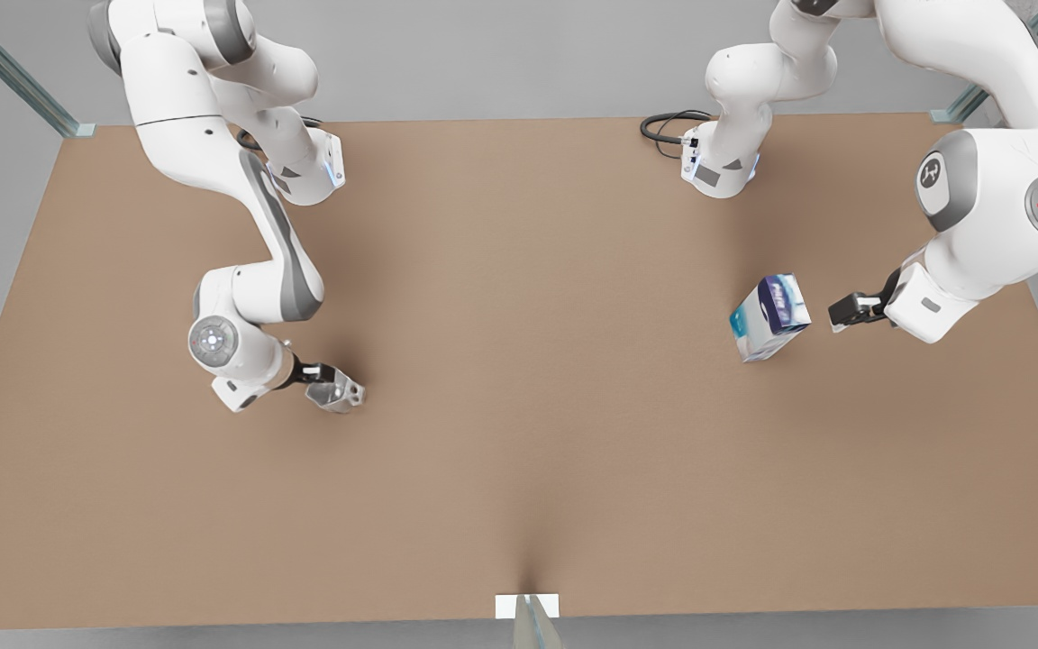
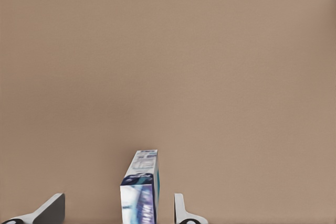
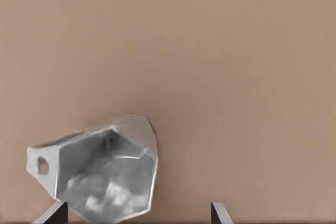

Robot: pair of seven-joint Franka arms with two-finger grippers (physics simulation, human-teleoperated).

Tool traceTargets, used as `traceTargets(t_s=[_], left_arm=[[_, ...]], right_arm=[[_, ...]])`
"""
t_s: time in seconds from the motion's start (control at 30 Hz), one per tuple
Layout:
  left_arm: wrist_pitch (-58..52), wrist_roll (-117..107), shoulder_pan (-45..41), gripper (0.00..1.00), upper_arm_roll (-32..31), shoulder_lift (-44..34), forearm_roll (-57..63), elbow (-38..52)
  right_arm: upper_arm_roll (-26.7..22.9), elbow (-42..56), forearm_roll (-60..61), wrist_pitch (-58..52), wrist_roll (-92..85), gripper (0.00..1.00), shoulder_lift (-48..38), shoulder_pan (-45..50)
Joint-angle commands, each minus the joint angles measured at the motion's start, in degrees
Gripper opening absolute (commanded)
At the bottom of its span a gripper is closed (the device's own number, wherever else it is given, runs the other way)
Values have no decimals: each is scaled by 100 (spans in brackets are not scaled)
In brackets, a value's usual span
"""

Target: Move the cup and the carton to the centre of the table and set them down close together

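The carton (image 1: 769,317), white, dark blue and teal, stands on the table (image 1: 519,270) at the front view's right. My left gripper (image 1: 836,315) is just to its right, a small gap away, and open. In the left wrist view the carton (image 2: 140,190) stands between the spread fingers of the left gripper (image 2: 116,205), touching neither. The silvery faceted cup (image 1: 339,393) lies at the front view's left. My right gripper (image 1: 325,377) is open right at it. In the right wrist view the tilted cup (image 3: 102,174) lies between the wide fingers of the right gripper (image 3: 137,209), close to one finger.
A white tab (image 1: 526,606) marks the table's near edge. Both arm bases and a black cable (image 1: 668,126) stand along the far edge. Bare brown tabletop stretches across the middle between the two objects.
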Motion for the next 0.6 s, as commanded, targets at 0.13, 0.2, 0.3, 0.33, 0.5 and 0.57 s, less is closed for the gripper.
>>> traceTargets(t_s=[0.13, 0.2, 0.3, 0.33, 0.5, 0.57], left_arm=[[0, 0, 1, 100, -9, 0, 1, -2], [0, 0, 1, 100, -9, 0, 1, -2], [0, 0, 1, 100, -9, 8, 1, -2], [0, 0, 1, 100, -9, 9, 1, -2], [0, 0, 1, 100, -18, 9, 1, -2], [0, 0, 1, 100, -9, 9, 1, -2]], right_arm=[[0, 0, 97, 123, 0, 100, 96, 34], [0, 0, 97, 255, -9, 100, 184, 25], [0, 9, 88, 413, -88, 100, 263, -36], [0, 9, 88, 422, -97, 100, 290, -45], [0, 18, 79, 606, -123, 100, 430, -116], [0, 0, 79, 615, -123, 100, 448, -116]])
